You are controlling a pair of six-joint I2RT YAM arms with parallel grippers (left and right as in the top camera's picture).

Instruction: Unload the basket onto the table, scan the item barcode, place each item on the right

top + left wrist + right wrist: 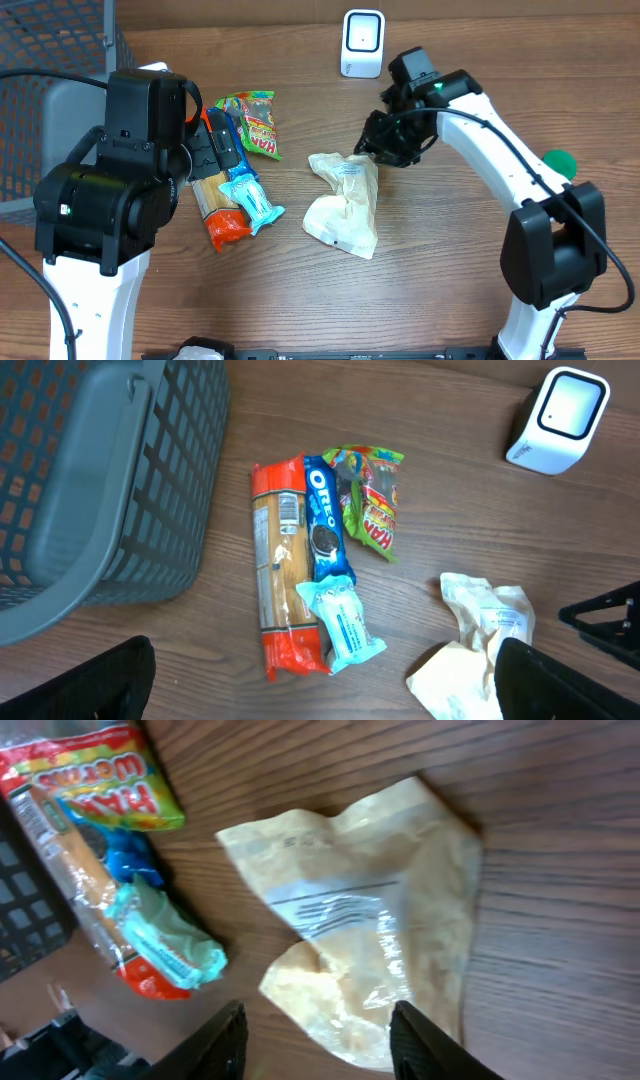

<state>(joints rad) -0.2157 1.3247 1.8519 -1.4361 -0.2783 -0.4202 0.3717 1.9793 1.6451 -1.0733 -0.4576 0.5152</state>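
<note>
Black and parted, the right pincer (325,1048) hangs released over the counter (450,290), its two fingers wide of each other and gripping nothing. Directly under it lies the cream bag (360,930), crumpled and flat on the wood near the middle of the counter. Whether the fingertips touch it I cannot tell. The right wrist view shows a clear patch with dark printed lines on that bag, too blurred to read. The overhead view gives only a pale label there.

The left pincer (322,665) is released too, jaws spread wide above a heap of snacks. From overhead its own arm hides it.

In that heap the left wrist view shows a pasta packet (280,590) with red ends and a blue Oreo pack (325,525) against its side. A teal packet (340,622) lies across their lower ends, and a green gummy bag (372,500) sits by the top. Overhead, the arm covers part of the Oreo pack.

A white scanner (363,43) stands upright at the far edge, well apart from the cream bag. A grey basket (100,480) sits left of the heap. Only the overhead view shows a green object (560,160) behind the right arm.

Counted: two pincers, five packets, one scanner, one basket.
</note>
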